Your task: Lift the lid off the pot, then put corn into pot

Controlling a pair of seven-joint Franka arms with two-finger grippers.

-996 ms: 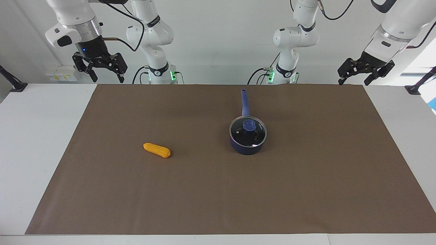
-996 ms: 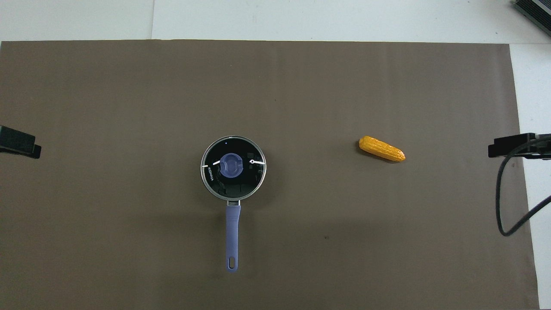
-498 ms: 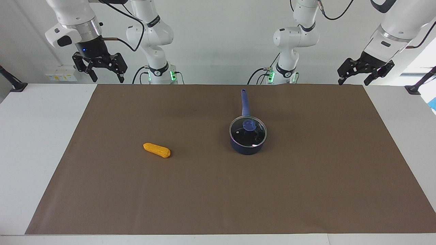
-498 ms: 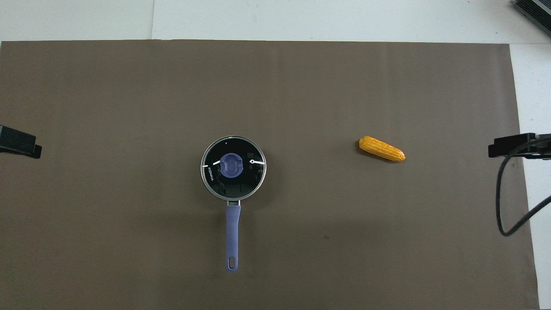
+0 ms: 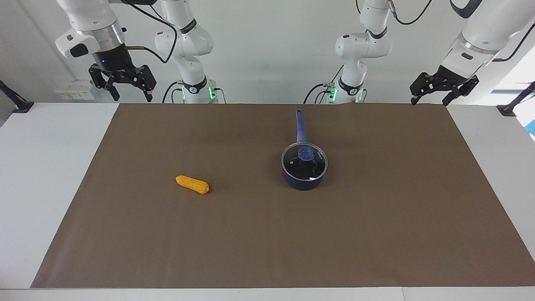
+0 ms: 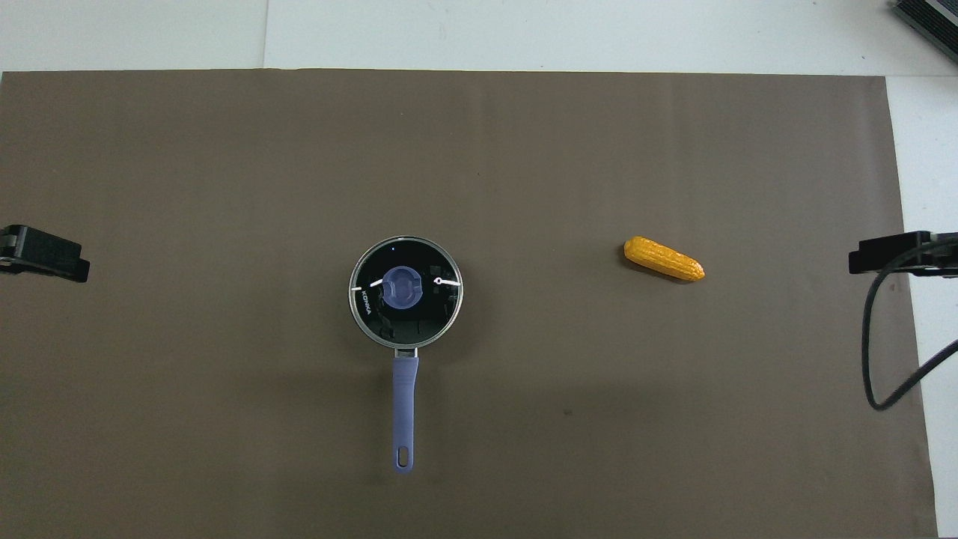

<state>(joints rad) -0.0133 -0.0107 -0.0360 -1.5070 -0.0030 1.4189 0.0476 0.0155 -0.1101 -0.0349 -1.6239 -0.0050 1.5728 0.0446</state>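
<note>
Hands (image 5: pixel 128 88) (image 5: pixel 432 93) wide open, empty

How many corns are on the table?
1. The corn lies on the brown mat, beside the pot, toward the right arm's end. None looks hidden.

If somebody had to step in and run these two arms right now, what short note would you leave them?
Left gripper: open, empty, raised over the mat's edge at its own end.
Right gripper: open, empty, raised at its own end, waiting.
Lid: on the pot, whose handle points toward the robots.
Corn: lying on the brown mat, beside the pot toward the right arm's end, apart from it.
Done: nothing.
Left: lift the lid off, then put the corn in the pot.
</note>
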